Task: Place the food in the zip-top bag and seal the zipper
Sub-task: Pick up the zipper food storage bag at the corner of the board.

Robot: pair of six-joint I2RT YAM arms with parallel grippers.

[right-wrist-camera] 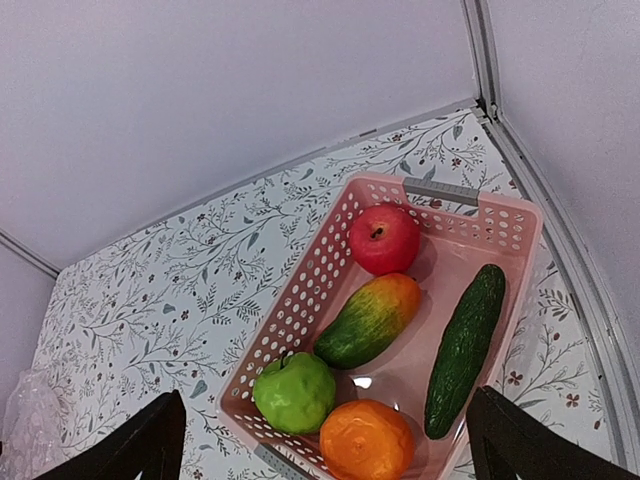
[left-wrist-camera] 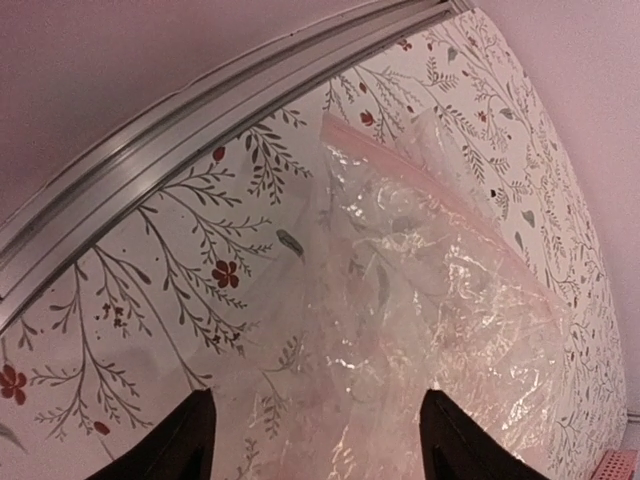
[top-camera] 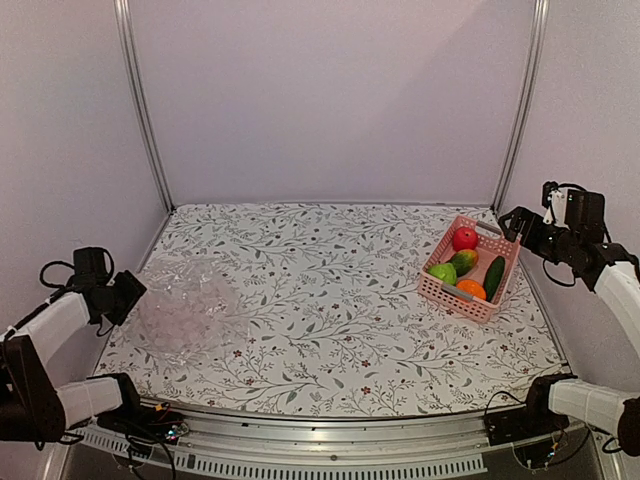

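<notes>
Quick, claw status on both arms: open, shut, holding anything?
Left claw: open, facing the zip-top bag, holding nothing.
Right claw: open, facing the pink basket, holding nothing.

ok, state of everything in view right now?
zip-top bag: crumpled on table, no food in it
basket: upright, holding all five foods
red apple: in basket
mango: in basket
cucumber: in basket
green apple: in basket
orange: in basket
left gripper: open, over bag
right gripper: open, over basket
</notes>
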